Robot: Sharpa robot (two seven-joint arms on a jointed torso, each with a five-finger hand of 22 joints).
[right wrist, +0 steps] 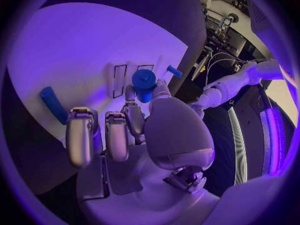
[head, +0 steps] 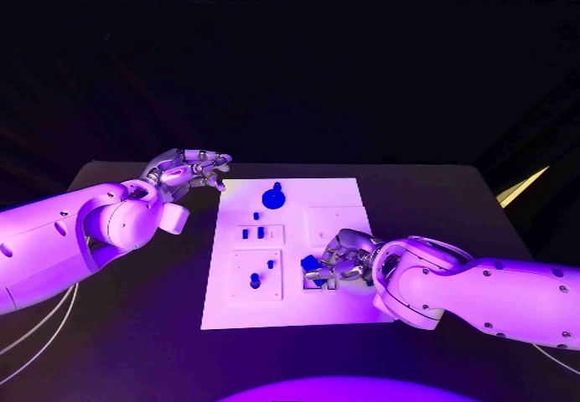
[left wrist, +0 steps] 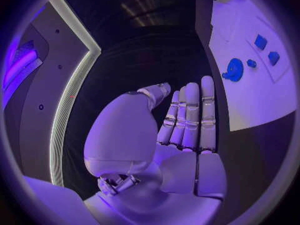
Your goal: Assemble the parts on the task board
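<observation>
At the left of the head view we see the left hand (head: pixel 191 173) raised over the black table (head: pixel 145 285), just beside the far left corner of the task board (head: pixel 290 310) and not touching it. In its own wrist view the left hand (left wrist: pixel 181 130) shows a bare palm with fingers (left wrist: pixel 190 115) straight and side by side and the thumb set off a little, so we read it as open, holding nothing. Moving right, the white board lies flat in the middle of the table. Near its far edge stands a round blue part (head: pixel 273 198), which the left wrist view shows as a toothed disc (left wrist: pixel 234 69) with two smaller blue pieces close by. Below it on the board we see a small raised panel with short blue parts (head: pixel 256 234) standing in it, and nearer us a second panel with another blue part (head: pixel 255 280). Further right, the right hand (head: pixel 342 261) is held above the board's near right area, its fingers bent down around a blue part (head: pixel 311 266). In the right wrist view the hand (right wrist: pixel 134 130) has a blue cylindrical part (right wrist: pixel 144 81) at its fingertips, seemingly pinched between thumb and finger above slots in the board, though we cannot be sure the grip is firm. A blue rod (right wrist: pixel 52 104) lies apart on the board beside that hand.
</observation>
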